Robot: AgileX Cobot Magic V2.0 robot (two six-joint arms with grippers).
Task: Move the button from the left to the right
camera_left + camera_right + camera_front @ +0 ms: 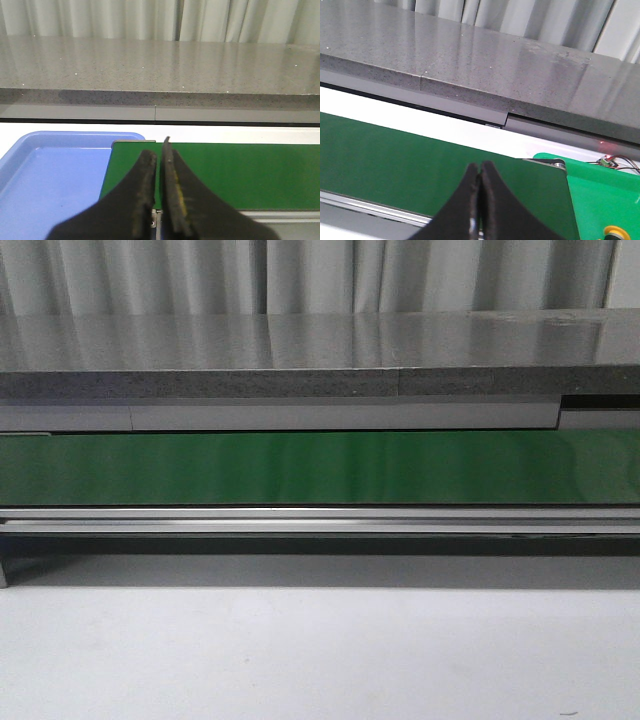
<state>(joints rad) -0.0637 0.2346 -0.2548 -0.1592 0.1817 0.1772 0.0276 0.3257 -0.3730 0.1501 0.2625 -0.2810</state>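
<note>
Right now my left gripper (pixel 159 160) is clenched on nothing above the green belt (pixel 240 172), beside a blue tray (pixel 50 175). My right gripper (pixel 479 172) is clenched too, the button (pixel 617 232) nearby on a green tray (pixel 605 195).

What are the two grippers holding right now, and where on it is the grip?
Nothing. The left gripper and right gripper are both closed on nothing above the green belt; no button is between their fingers.
</note>
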